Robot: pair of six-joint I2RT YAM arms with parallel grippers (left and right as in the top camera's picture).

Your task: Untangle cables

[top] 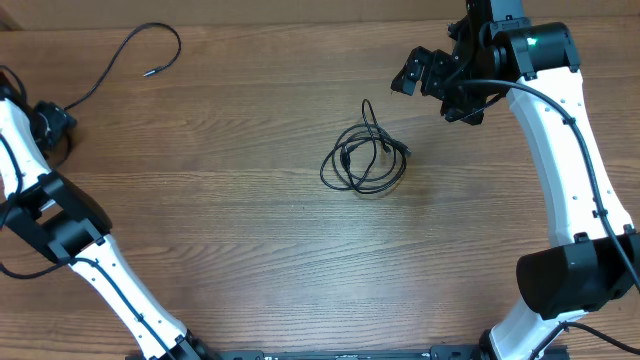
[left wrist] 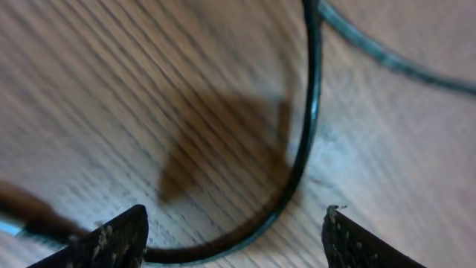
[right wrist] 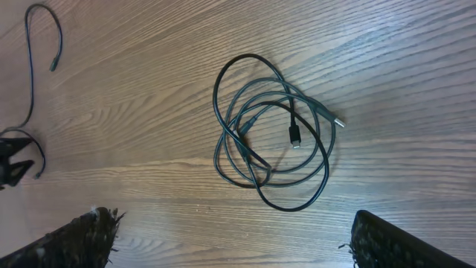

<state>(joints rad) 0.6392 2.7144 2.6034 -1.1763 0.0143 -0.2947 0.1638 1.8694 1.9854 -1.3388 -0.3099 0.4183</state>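
Note:
A small knotted coil of thin black cables (top: 365, 160) lies mid-table; in the right wrist view the coil (right wrist: 271, 130) shows two plug tips near its middle. One separate black cable (top: 130, 50) trails across the far left of the table. My left gripper (top: 52, 120) is at that cable's near end. Seen from the left wrist, my left gripper (left wrist: 234, 242) is open, low over the wood, and the cable (left wrist: 309, 134) curves loosely between its fingertips. My right gripper (top: 425, 85) hovers beyond and to the right of the coil. Its jaws (right wrist: 234, 238) are wide open and hold nothing.
Brown wooden tabletop (top: 250, 250) all around. A second blurred stretch of black cable (left wrist: 394, 59) crosses the upper right of the left wrist view. The loose cable (right wrist: 33, 74) and my left gripper (right wrist: 11, 160) show at the left edge of the right wrist view.

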